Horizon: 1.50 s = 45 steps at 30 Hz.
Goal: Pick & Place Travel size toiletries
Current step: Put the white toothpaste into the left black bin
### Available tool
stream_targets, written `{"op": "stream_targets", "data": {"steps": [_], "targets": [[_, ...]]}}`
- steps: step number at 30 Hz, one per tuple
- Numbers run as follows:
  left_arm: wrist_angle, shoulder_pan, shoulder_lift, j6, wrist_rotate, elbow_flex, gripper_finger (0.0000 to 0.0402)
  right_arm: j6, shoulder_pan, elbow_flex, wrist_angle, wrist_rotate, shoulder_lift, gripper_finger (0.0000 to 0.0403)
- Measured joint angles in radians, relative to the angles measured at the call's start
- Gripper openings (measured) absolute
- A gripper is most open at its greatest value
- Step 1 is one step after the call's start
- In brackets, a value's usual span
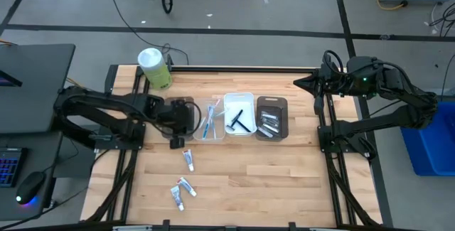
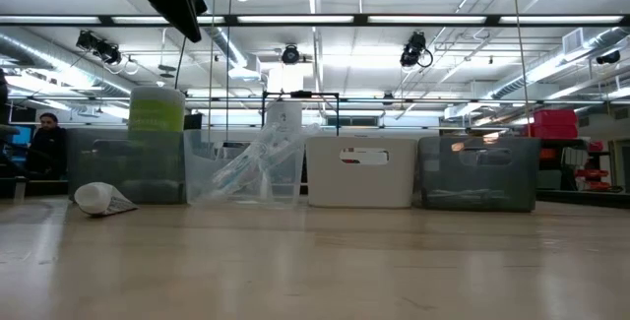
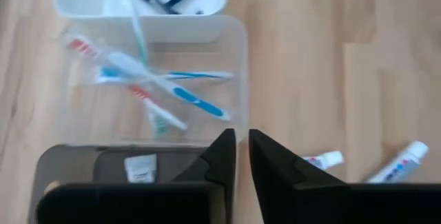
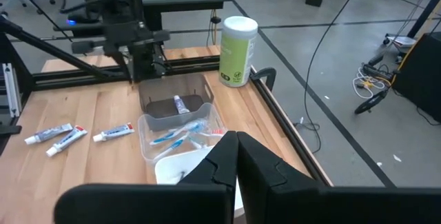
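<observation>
Empty left end effector (image 3: 241, 158) above dark tray (image 4: 172, 100)

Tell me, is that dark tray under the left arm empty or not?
Not empty. The dark tray holds one small toothpaste tube, lying flat inside it; the left wrist view shows the same tube.

Wooden table (image 1: 270, 174) carries four trays (image 1: 239, 114); canister (image 1: 154, 68); loose toothpaste tubes (image 1: 188, 160).

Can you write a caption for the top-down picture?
Left claw hovers over a dark tray; three toothpaste tubes wait on the table.
</observation>
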Motion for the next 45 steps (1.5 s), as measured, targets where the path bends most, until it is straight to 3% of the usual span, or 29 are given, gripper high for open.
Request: {"op": "stream_targets", "data": {"steps": [7,14,22,30,36,45], "targets": [[0.055,-0.1,0.005,0.007,0.001,0.0,0.0016,0.0,0.0,0.0,0.0,0.0,0.0,0.0014],[0.095,-0.169,0.095,0.064,0.035,-0.001,0.0008,0.0,0.0,0.0,0.0,-0.001,0.001,0.0014],[0.145,-0.194,0.235,0.207,0.085,-0.001,0.0018,0.0,0.0,0.0,0.0,-0.004,0.0,0.0014],[0.151,-0.195,0.263,0.313,0.098,-0.001,0.0008,0.0,0.0,0.0,-0.001,-0.01,0.0,0.0014],[0.145,-0.207,0.324,0.411,0.165,-0.001,0.0037,0.0,0.0,0.0,-0.001,-0.011,0.0,0.0014],[0.136,-0.208,0.413,0.5,0.167,0.0,0.0125,0.0,0.0,0.0,-0.001,-0.011,0.0,0.0014]]}}
